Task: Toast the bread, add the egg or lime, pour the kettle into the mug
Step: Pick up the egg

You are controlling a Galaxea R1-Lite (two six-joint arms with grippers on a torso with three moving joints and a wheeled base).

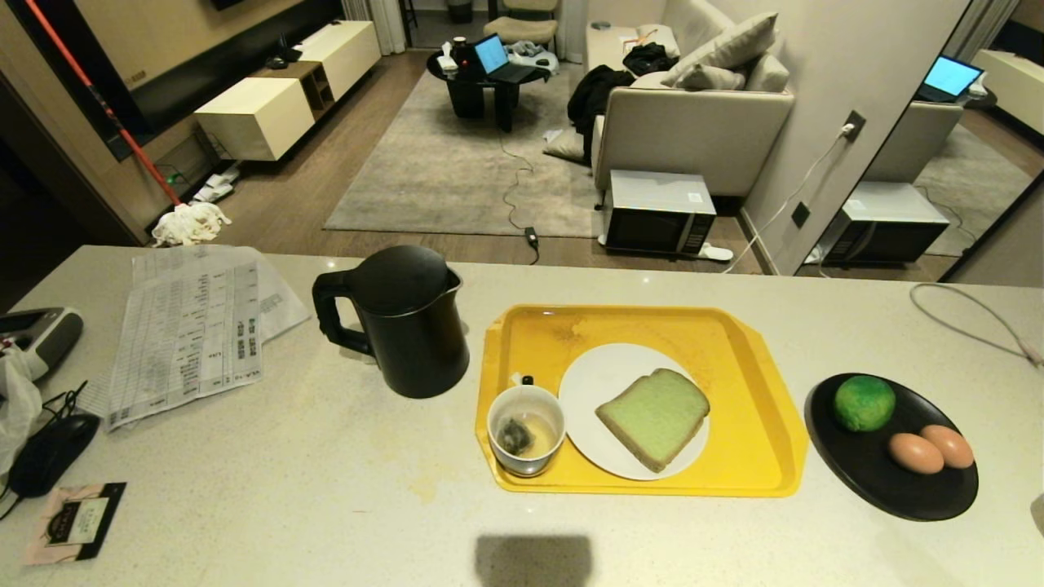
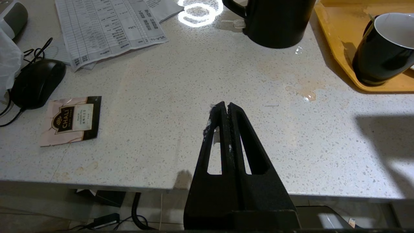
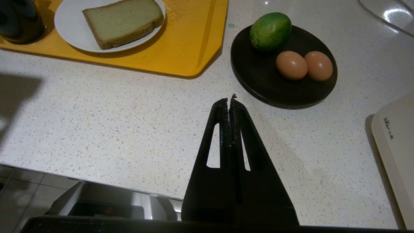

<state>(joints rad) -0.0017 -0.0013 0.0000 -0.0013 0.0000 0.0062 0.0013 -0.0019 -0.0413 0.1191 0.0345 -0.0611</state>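
So both grippers, left gripper (image 2: 225,105) and right gripper (image 3: 229,98), hang pinched together, empty, above the counter (image 1: 326,489); bread (image 1: 653,416) sits on its plate (image 1: 595,375).

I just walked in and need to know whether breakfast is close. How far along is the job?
Only the pouring looks done. The bread lies on its white plate on the yellow tray; what looks like the toaster shows partly on the right. The lime and two eggs sit on the black plate. The kettle stands beside the mug. Both grippers, left gripper and right gripper, are shut and empty.
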